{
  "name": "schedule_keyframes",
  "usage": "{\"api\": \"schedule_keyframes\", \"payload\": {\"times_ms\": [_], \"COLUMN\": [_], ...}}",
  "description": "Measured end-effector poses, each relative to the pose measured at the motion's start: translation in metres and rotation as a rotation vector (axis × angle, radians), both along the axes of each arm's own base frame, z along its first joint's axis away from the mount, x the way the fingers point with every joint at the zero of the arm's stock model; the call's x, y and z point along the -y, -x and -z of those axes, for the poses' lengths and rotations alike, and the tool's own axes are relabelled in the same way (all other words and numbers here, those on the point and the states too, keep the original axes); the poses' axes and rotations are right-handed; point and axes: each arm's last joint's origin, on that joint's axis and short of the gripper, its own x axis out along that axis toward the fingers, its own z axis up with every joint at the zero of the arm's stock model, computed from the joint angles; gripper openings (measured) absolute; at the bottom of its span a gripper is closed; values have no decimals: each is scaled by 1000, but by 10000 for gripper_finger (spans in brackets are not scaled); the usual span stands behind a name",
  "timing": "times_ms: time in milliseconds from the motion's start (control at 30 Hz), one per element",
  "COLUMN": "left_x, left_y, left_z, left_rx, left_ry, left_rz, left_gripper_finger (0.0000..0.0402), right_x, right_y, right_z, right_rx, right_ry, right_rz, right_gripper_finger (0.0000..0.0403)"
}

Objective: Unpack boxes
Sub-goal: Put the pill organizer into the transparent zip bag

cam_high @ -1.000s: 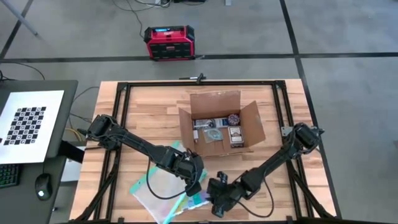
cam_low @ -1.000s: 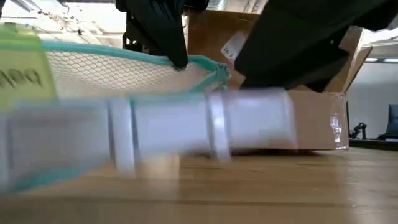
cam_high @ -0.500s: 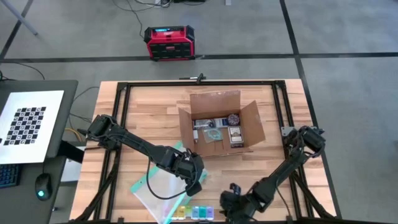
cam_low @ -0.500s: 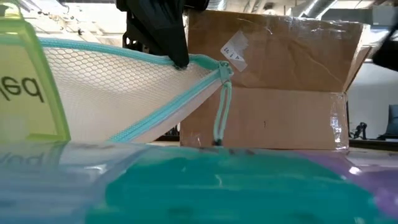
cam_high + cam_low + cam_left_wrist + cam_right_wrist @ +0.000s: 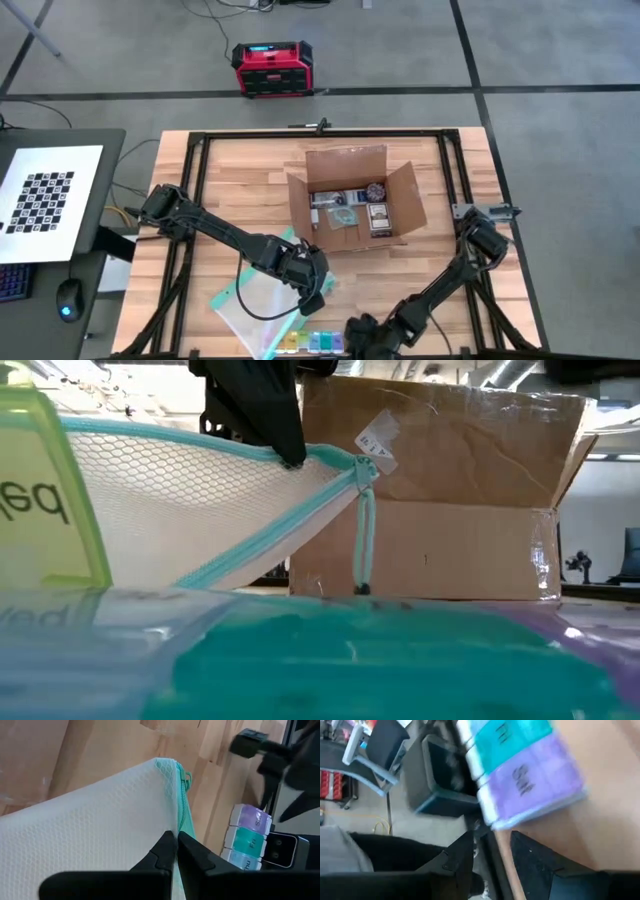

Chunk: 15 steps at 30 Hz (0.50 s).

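Observation:
The open brown cardboard box [image 5: 355,205] stands mid-table with small items inside. My left gripper [image 5: 318,290] is shut on the clear, teal-edged mesh pouch [image 5: 262,315], whose lower part lies on the table. A coloured pill organizer [image 5: 318,342] lies along the table's near edge and fills the low view's foreground [image 5: 350,660]. My right gripper [image 5: 352,335] stands just to the right of the organizer's purple end [image 5: 530,785], its fingers apart with nothing between them. Whether they touch the organizer, I cannot tell. My left gripper pinches the pouch's teal zipper edge [image 5: 182,820] between its two fingers [image 5: 285,445], close to the zip-pull corner. The fingers slant down from above. That edge is lifted, and the mesh slopes down from it to the table. The pull cord [image 5: 362,530] hangs slack below.
A black frame [image 5: 200,150] runs around the tabletop. A red and black case [image 5: 272,68] sits on the floor beyond the far edge. A checkerboard sheet [image 5: 45,195] lies on a desk to the left. Bare wood lies left and right of the box.
My right gripper has gone down and toward the table's near edge, rolling as it went, taking the pill organizer from beside the pouch. The organizer, in the air a second ago, now lies along the near edge. The pouch stays held up.

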Motion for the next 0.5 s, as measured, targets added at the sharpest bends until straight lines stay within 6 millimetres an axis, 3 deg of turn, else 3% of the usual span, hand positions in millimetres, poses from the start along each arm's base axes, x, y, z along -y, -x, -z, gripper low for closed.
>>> {"api": "schedule_keyframes", "payload": {"times_ms": [300,500], "left_x": [1,2], "left_y": [0,1], "left_z": [0,0], "left_rx": [0,3], "left_ry": [2,4], "left_rz": [3,7], "left_gripper_finger": [0,0], "right_x": [33,54], "right_y": [-29,-51], "right_z": [0,-5], "right_rx": [26,138], "right_ry": [62,132], "right_rz": [38,19], "right_gripper_finger": [123,123]}}
